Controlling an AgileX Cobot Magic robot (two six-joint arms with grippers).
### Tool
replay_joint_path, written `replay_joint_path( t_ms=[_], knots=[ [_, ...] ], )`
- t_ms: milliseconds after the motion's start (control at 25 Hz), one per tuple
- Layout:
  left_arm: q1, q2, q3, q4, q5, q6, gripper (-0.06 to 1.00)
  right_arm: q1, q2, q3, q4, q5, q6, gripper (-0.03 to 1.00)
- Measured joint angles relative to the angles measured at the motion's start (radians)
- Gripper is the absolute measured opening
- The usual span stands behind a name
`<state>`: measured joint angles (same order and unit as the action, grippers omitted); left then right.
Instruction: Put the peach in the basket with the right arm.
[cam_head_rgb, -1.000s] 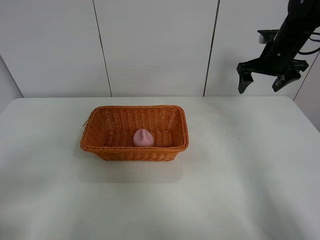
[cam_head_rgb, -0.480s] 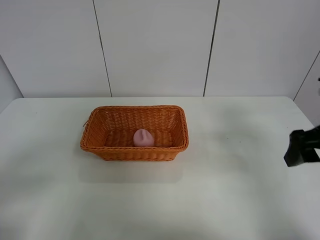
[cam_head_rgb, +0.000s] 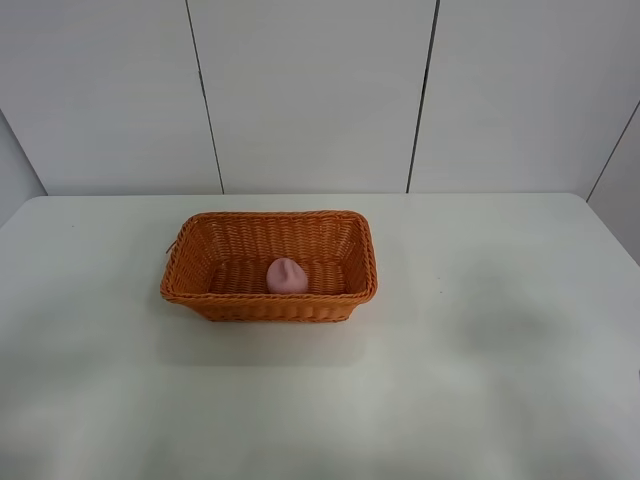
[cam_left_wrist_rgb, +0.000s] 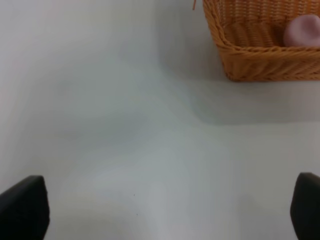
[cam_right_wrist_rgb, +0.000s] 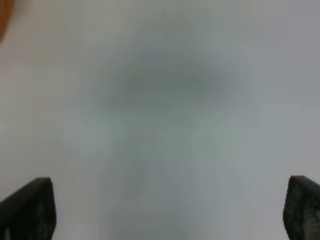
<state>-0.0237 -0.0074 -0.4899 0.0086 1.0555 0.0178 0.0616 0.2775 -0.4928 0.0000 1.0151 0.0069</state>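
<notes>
The pink peach (cam_head_rgb: 287, 275) lies inside the orange-brown wicker basket (cam_head_rgb: 200, 240), near its front wall, in the exterior high view. The left wrist view also catches the basket (cam_left_wrist_rgb: 260, 65) and the peach (cam_left_wrist_rgb: 302, 31) at a corner. My left gripper (cam_left_wrist_rgb: 160, 210) is open, its two black fingertips far apart over bare table. My right gripper (cam_right_wrist_rgb: 167, 210) is open too, above blurred white table with a soft shadow beneath it. Neither arm appears in the exterior high view.
The white table (cam_head_rgb: 480, 380) spreads wide around the basket. Pale wall panels (cam_head_rgb: 310, 90) rise behind its far edge. A sliver of orange (cam_right_wrist_rgb: 3, 20) shows at the edge of the right wrist view.
The right arm moved from the back right, passed the table's right edge, and has left the exterior high view. Peach and basket have not moved.
</notes>
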Motion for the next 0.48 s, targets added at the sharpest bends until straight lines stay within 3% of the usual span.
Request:
replay_joint_path(
  t_ms=[280, 480],
  knots=[
    [0.000, 0.000, 0.000, 0.000, 0.000, 0.000, 0.99, 0.000, -0.243, 0.003, 0.000, 0.002, -0.007, 0.70],
    [0.000, 0.000, 0.000, 0.000, 0.000, 0.000, 0.99, 0.000, -0.280, 0.004, 0.000, 0.004, -0.007, 0.70]
  ],
)
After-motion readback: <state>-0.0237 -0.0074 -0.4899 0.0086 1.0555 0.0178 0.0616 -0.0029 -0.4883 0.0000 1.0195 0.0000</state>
